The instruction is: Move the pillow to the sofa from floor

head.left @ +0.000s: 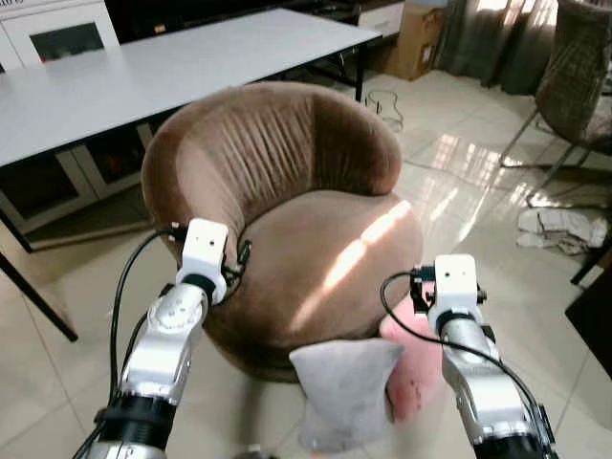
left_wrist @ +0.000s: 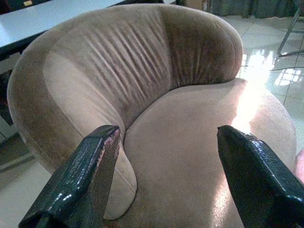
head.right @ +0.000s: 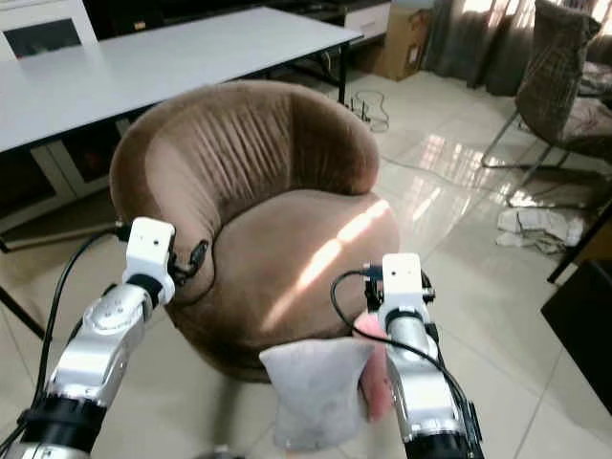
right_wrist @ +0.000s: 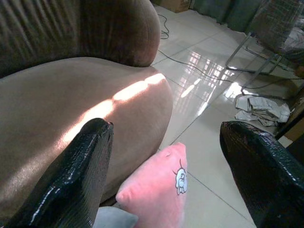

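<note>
A grey pillow (head.left: 342, 387) stands on the tiled floor, leaning against the front of the round brown sofa (head.left: 325, 239). A pink pillow (right_wrist: 156, 190) with a small cartoon patch lies right beside it, also against the sofa's base. My left gripper (left_wrist: 166, 137) is open and hovers by the sofa's left armrest, facing the seat and backrest with nothing between its fingers. My right gripper (right_wrist: 166, 130) is open too, held just above the pink pillow at the sofa's front right. It touches neither pillow.
A long white table (head.left: 143, 76) stands behind the sofa, its dark leg (head.left: 38, 296) at the left. A cardboard box (head.left: 421, 38), floor cables (head.left: 382, 100), a wicker chair (head.left: 574, 67), crumpled cloth (head.left: 564, 229) and dark furniture (head.left: 598, 316) are at the right.
</note>
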Available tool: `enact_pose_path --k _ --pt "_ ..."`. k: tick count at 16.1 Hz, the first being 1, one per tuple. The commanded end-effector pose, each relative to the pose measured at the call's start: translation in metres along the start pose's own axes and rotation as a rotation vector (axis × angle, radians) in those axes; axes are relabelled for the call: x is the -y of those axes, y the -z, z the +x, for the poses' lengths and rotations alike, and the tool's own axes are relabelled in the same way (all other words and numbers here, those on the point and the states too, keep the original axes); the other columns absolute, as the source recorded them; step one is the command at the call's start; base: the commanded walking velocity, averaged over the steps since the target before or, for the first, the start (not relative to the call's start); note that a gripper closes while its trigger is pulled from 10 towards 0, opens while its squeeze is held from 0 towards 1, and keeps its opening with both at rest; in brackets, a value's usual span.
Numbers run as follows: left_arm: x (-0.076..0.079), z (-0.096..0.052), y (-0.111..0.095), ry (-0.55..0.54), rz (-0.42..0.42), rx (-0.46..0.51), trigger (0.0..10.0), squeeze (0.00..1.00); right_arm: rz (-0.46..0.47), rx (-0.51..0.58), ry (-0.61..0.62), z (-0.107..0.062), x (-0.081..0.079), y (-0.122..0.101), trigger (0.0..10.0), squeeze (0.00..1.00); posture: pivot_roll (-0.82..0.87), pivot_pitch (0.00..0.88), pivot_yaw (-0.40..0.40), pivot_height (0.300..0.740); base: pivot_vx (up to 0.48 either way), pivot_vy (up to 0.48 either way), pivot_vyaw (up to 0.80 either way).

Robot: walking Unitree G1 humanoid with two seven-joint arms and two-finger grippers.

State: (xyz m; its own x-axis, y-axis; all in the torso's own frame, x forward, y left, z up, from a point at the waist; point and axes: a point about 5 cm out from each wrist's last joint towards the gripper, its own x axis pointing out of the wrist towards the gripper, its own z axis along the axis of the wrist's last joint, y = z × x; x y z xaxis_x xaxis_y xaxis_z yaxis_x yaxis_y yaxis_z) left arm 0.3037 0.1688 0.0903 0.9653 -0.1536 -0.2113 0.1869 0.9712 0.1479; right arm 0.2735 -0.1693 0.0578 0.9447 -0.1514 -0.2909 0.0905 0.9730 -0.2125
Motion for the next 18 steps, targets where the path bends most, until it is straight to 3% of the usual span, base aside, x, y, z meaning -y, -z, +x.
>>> enact_pose_path --k 1,8,18 --pt "-0.0005 0.0001 0.0012 0.000 0.011 -0.018 10.0 0.00 0.005 -0.009 -0.010 0.0011 -0.0014 -0.0011 10.0 0.00 -0.03 0.000 0.043 0.660 0.000 0.000 0.00" --pt "0.0014 -0.0004 0.0016 0.005 0.025 -0.003 10.0 0.00 0.004 -0.010 -0.011 -0.0001 -0.0017 -0.0001 10.0 0.00 -0.03 0.000 0.045 0.595 0.000 0.000 0.00" --pt "0.0015 -0.0028 0.0044 0.026 0.003 0.015 10.0 0.00 -0.012 -0.012 -0.035 -0.0014 -0.0046 0.0026 10.0 0.00 -0.03 0.000 0.038 0.595 0.027 0.000 0.00"
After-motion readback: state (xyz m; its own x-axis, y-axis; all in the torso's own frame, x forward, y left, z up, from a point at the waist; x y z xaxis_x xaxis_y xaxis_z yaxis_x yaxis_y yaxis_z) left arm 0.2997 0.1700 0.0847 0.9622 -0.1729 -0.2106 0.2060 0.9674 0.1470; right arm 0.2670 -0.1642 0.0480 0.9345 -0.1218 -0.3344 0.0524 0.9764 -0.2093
